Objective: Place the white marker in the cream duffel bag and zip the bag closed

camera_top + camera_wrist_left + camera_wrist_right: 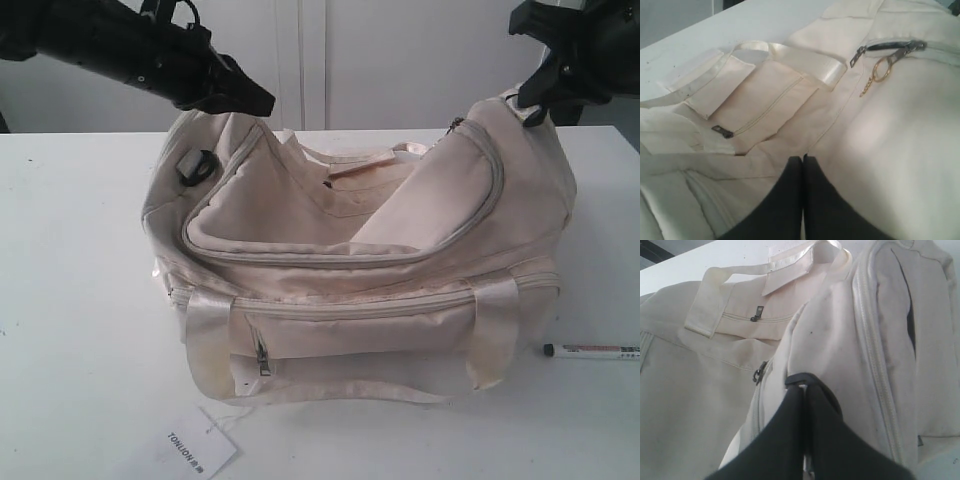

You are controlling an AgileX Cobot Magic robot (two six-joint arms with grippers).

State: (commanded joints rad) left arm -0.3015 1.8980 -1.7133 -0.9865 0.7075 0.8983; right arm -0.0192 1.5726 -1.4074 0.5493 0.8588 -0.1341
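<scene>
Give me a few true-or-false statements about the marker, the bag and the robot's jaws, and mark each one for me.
1. The white marker is inside the cream duffel bag. False: it lies on the table, beside the bag.
2. The bag's top zipper is undone and the top gapes open. True.
3. The right gripper has its jaws wide open above the marker. False: its jaws are shut on the black ring at the bag's end.
4. A white hang tag lies on the table in front of the bag. True.
</scene>
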